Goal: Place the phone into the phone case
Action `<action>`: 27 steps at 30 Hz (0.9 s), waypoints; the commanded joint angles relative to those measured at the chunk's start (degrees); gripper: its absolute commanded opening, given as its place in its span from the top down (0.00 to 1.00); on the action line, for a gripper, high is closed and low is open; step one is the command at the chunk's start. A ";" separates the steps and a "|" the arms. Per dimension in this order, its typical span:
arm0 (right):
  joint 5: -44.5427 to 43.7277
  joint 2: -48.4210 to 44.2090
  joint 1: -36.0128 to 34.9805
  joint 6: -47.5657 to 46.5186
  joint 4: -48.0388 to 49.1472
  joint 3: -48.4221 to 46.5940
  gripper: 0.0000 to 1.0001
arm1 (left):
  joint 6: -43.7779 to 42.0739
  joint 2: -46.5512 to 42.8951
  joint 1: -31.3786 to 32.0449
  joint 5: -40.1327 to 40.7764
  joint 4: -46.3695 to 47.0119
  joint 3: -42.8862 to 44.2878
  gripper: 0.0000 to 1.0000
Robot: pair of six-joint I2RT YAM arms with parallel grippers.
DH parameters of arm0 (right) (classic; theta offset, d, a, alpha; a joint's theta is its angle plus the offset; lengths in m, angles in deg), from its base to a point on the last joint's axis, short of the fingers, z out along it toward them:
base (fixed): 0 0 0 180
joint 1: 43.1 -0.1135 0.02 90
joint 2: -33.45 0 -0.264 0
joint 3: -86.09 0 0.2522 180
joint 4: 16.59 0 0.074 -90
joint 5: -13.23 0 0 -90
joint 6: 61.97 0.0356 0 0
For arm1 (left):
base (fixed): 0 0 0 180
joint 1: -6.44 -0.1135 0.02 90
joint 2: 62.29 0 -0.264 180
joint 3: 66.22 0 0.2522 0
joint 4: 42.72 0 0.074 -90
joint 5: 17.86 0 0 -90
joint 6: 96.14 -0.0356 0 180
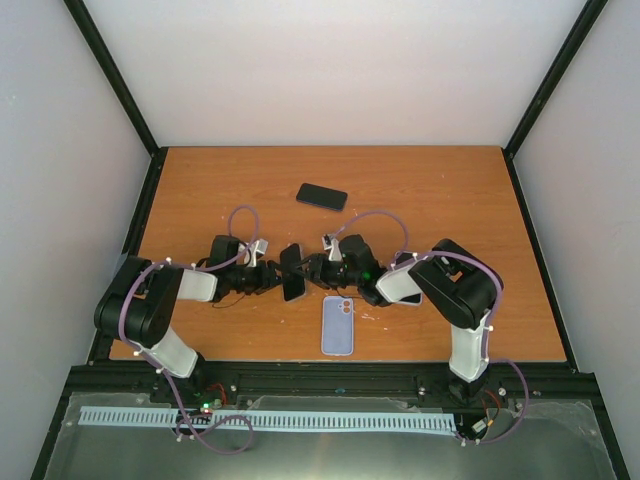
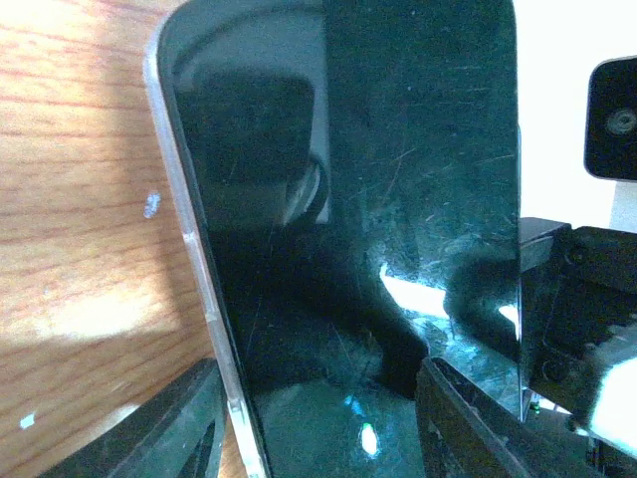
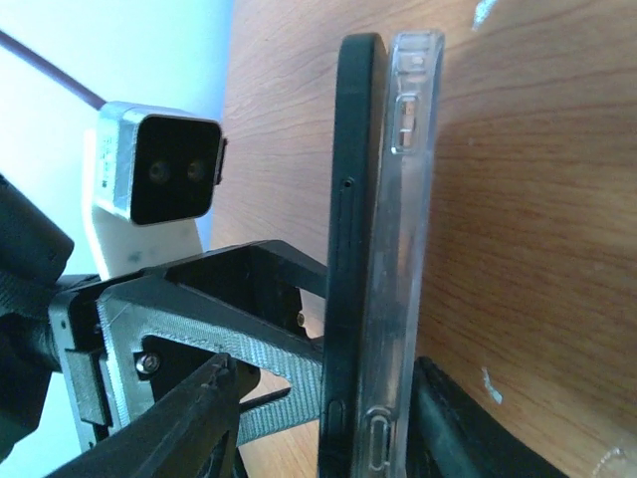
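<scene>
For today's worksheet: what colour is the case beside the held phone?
The case is clear; best in right wrist view.

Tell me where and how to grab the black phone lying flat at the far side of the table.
Likely best: grip the black phone across its short width near the middle, coming straight down from above, one finger on each long edge. It lies flat on the table, so only its thin edges are graspable, and its long axis runs roughly left to right.

The black phone (image 3: 348, 249), its glossy face finely scratched, is held roughly flat over the middle of the bench (image 1: 450, 200). The clear case (image 3: 400, 249) lies flat against one side of it, touching along its length, with the button cutouts showing.
</scene>
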 commanded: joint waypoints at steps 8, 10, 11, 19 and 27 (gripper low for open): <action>1.68 1.37 -1.17 -2.78 -1.93 -2.19 0.79 | -1.30 1.06 0.66 2.40 -4.22 0.02 0.47; 1.61 1.67 -1.17 -2.90 -1.87 -2.09 0.83 | -1.45 1.09 0.66 2.68 -4.67 0.22 0.47; 1.54 1.68 -1.17 -2.95 -1.98 -2.08 0.85 | -1.60 1.23 0.66 2.86 -4.94 0.34 0.47; 1.91 0.74 -1.08 -2.83 -2.72 -2.13 0.65 | -1.83 1.19 0.66 4.92 -6.43 0.82 0.48; 1.96 -0.25 -1.08 -0.91 -0.99 -1.65 0.70 | -2.01 1.81 0.66 5.40 -6.44 0.79 0.48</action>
